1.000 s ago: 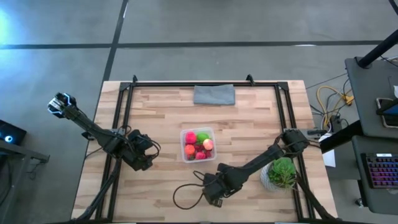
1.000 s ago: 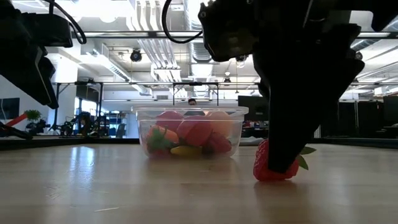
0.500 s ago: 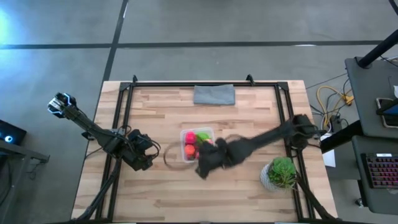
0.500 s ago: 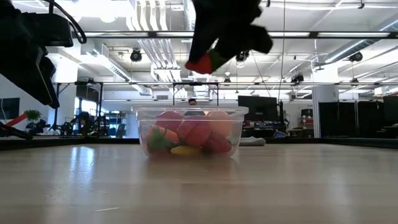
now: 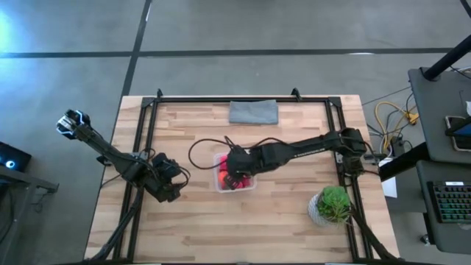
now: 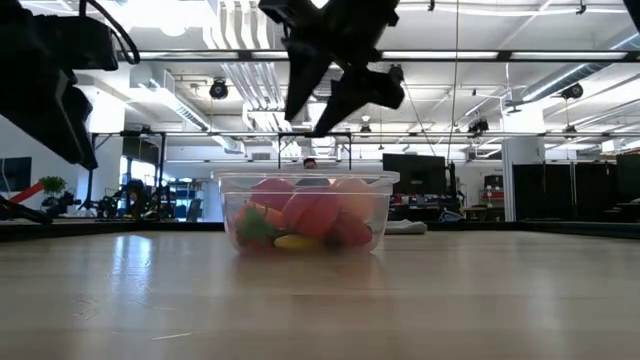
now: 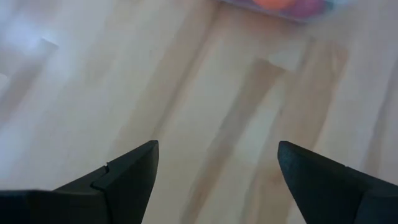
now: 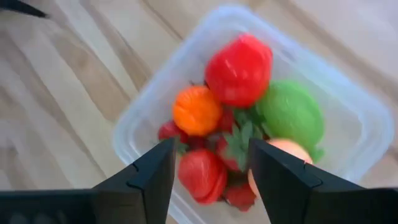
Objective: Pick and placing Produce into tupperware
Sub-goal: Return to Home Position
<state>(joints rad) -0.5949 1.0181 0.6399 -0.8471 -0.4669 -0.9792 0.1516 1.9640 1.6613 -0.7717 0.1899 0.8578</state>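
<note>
The clear tupperware [image 5: 218, 181] stands at the table's middle, with its rim [image 8: 144, 104] showing in the right wrist view. It holds the produce: a red ball [image 8: 239, 62], an orange one [image 8: 196, 111], a green one [image 8: 289, 112], a peach one [image 8: 283, 148] and red strawberries [image 8: 202, 175]. My right gripper [image 5: 234, 172] hangs open above the box [image 6: 305, 178], fingers slanting down, with nothing between them. To the left of the box, my left gripper [image 5: 171, 188] waits open over bare wood [image 7: 217, 124].
A folded grey cloth [image 5: 254, 112] lies near the table's far edge. A leafy potted plant [image 5: 333, 206] stands at the near right. A dark cable loop [image 5: 204, 151] from my right arm hangs just left of the box.
My right gripper has lifted a red strawberry off the table near the front edge. It has carried the strawberry up and toward the far edge to above the tupperware, rolling as it went, and has opened there. The strawberry is no longer between its fingers.
</note>
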